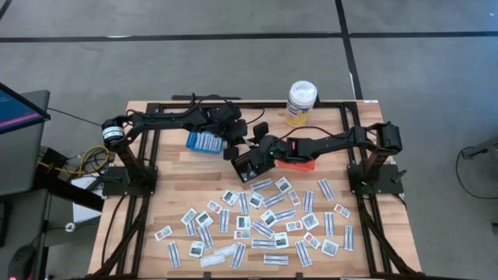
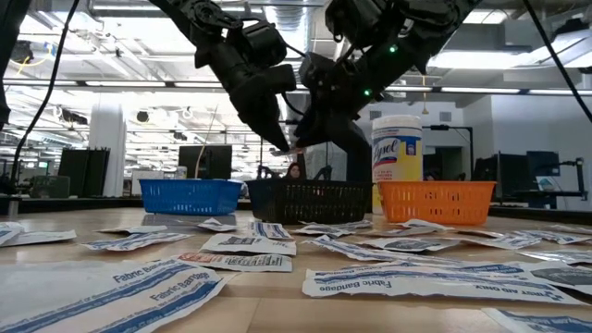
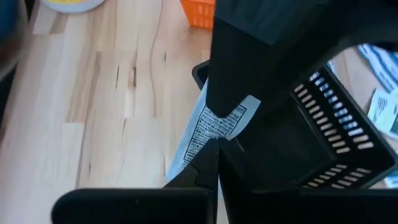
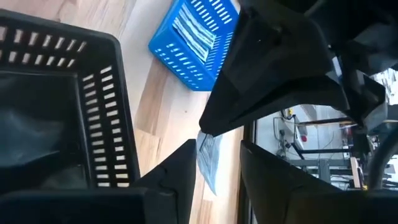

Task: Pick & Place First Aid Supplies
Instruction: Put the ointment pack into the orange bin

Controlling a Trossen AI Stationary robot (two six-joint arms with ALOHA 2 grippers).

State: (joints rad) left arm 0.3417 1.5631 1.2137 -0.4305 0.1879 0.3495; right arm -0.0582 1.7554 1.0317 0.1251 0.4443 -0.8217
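My left gripper (image 3: 217, 142) is shut on a narrow white printed packet (image 3: 214, 121), one of the first aid supplies, above the table between the blue basket (image 1: 204, 141) and the black basket (image 1: 247, 163). My right gripper (image 4: 217, 146) faces it from the right, open. Its fingers stand on either side of the hanging packet (image 4: 207, 157); I cannot tell whether they touch it. Many more packets (image 1: 264, 222) lie flat on the near half of the table. My left gripper pinches the printed strip (image 3: 213, 134) between its two fingertips, and the strip sticks out past them. The fingers slant down from the table's left. The packet hangs clear of the table, its free end (image 4: 208, 165) below the fingers.
An orange basket (image 1: 297, 162) sits under my right arm. A white bottle with a yellow label (image 1: 301, 101) stands at the far edge. The blue basket holds several packets (image 4: 196, 31). Black frame rails (image 1: 144, 194) run along both table sides.
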